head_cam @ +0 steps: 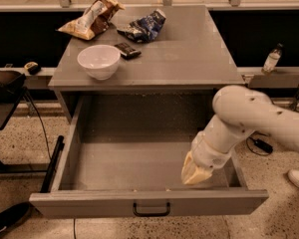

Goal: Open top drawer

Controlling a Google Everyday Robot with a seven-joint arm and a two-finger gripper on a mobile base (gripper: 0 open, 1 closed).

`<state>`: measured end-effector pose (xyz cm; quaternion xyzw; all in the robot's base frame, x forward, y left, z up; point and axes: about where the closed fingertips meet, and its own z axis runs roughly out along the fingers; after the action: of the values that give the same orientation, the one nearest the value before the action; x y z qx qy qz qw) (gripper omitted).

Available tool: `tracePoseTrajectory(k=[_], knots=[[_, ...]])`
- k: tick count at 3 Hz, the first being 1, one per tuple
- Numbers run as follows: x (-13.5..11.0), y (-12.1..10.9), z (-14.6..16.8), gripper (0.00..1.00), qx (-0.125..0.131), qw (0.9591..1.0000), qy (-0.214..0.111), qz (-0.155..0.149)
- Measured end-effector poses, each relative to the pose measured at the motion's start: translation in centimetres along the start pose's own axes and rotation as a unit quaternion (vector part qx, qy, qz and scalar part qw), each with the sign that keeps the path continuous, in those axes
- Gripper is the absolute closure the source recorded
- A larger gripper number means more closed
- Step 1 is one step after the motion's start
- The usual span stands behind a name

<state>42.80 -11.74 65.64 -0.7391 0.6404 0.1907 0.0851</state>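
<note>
top drawer [89, 203] stands open | gripper [196, 173] inside its front-right corner | grip state unclear

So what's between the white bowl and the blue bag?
A small dark packet, in the camera view. The gripper sits inside the open top drawer.

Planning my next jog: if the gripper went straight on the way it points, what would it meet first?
Probably the floor of the top drawer, near its front panel: the gripper points down inside it. Depth is unclear.
</note>
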Motion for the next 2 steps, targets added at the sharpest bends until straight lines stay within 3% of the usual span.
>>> tracePoseTrajectory(k=[1, 2], knots=[[-0.7, -0.7, -3.8, 1.00, 0.045, 0.9989, 0.005, -0.012], [-2.3, -1.9, -8.3, 1.00, 0.089, 0.9951, 0.002, -0.041]])
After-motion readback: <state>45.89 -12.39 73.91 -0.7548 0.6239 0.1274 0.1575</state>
